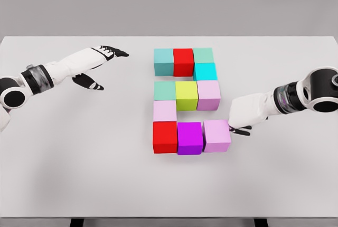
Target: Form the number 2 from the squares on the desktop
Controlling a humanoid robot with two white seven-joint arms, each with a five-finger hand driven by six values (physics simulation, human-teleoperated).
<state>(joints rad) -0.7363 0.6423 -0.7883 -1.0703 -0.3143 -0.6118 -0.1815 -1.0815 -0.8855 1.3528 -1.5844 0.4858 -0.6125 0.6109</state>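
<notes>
Figure: 11 coloured squares lie in a block figure at the middle of the white desktop point(79, 158), reading as the number 2. Top row, left to right: a teal square point(163, 61), a red square point(183, 62) and a green square point(203, 55). Just below the green one, on the right side, sits a cyan square point(205, 71). Middle row: a mint square point(165, 90), a yellow-green square point(186, 95) and a pale pink square point(208, 94). On the left side below it, a pale lilac square point(165, 111) links down to the bottom row: a second red square point(165, 136), a purple square point(189, 138) and a lilac square point(217, 135). Neighbouring squares touch or nearly touch; small offsets show, the bottom-right lilac square sitting slightly turned against the purple one.

The right hand point(244, 115) rests at the right face of that lilac square, fingertips point(238, 130) curled down at its lower corner; it appears to press rather than enclose it, though whether it has a hold cannot be told for certain. The left hand point(100, 63) hovers well apart at upper left, fingers extended, thumb spread, holding nothing.

Judgement: the figure looks essentially complete; what remains is at most squaring up the last bottom piece and withdrawing the right hand.
</notes>
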